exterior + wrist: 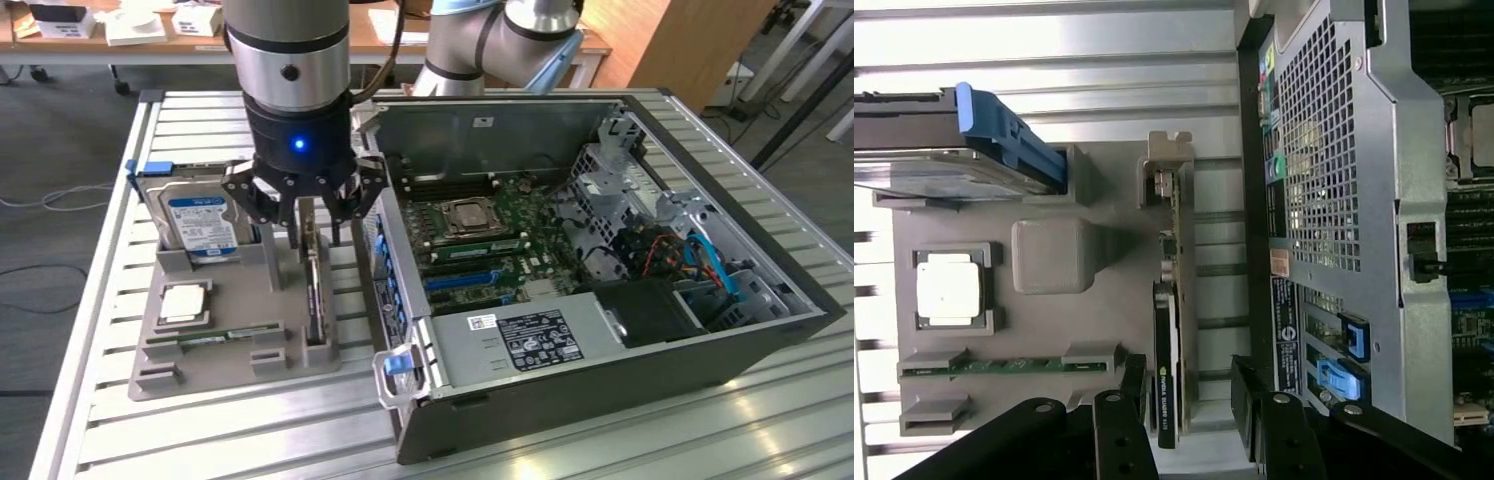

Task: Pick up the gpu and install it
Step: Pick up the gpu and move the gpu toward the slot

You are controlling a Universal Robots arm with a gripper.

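Note:
The gpu (315,295) is a thin dark card standing on edge in a slot of the grey holder tray (227,372), beside the open computer case (601,250). My gripper (314,222) hangs straight above the card's near end, open, one finger on each side. In the wrist view the gpu (1166,340) runs edge-on, its silvery bracket at the far end. My gripper (1189,425) straddles the card toward its near end, and its dark fingers (1119,430) stand apart from the card on both sides. Nothing is held.
The tray also holds a silver hard drive with a blue label (200,220), a square processor (183,300) and a narrow green memory stick (220,340). The case's motherboard (481,245) lies exposed, with blue slot latches (394,300) along its near wall. All of it rests on a slatted metal table (187,440).

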